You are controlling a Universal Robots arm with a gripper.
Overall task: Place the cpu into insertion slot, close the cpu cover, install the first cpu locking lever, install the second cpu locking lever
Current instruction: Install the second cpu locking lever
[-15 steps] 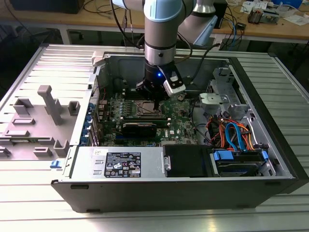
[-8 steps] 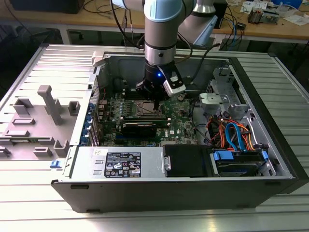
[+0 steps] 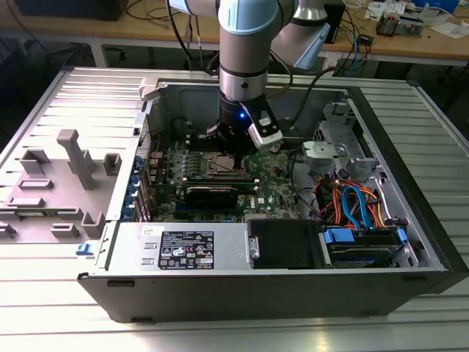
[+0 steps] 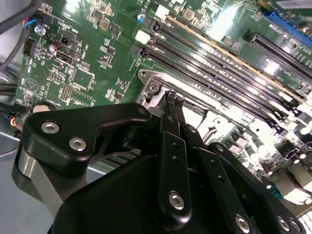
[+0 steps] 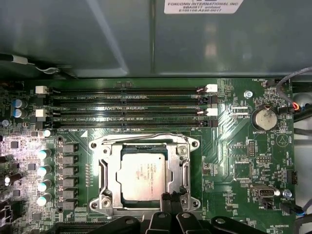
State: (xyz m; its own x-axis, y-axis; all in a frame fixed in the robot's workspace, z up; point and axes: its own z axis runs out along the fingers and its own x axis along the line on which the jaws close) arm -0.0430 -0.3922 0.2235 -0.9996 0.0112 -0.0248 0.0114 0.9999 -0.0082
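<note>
The gripper (image 5: 170, 197) is down low over the motherboard (image 5: 234, 146) now, fingertips right at the edge of the slot (image 5: 145, 174). The cpu (image 5: 142, 177) sits flat in that slot, silver top up, square to the frame, with the cover (image 5: 176, 168) lying down around it so the chip shows through the window. From the cpu, the fingertips lie at the slot's side facing the front bank of memory slots, just off the chip's corner on that edge.

In the second wrist view, the gripper (image 4: 174, 97) has its two black fingers (image 4: 170, 119) pressed close together, a narrow pinch with barely a gap, and the tips point down at the silver rim of the slot (image 4: 156, 83). Nothing sits between them that I can make out; whether they are touching a thin lever wire along that rim is hard to say, as the fingers hide it.

In the exterior view, the gripper (image 3: 233, 144) hangs straight down from the arm (image 3: 248, 51) into the open case (image 3: 220, 290), directly above the slot (image 3: 220, 164) near the board's middle.

So: chip seated, cover down, fingers nearly closed at the frame's edge.
</note>
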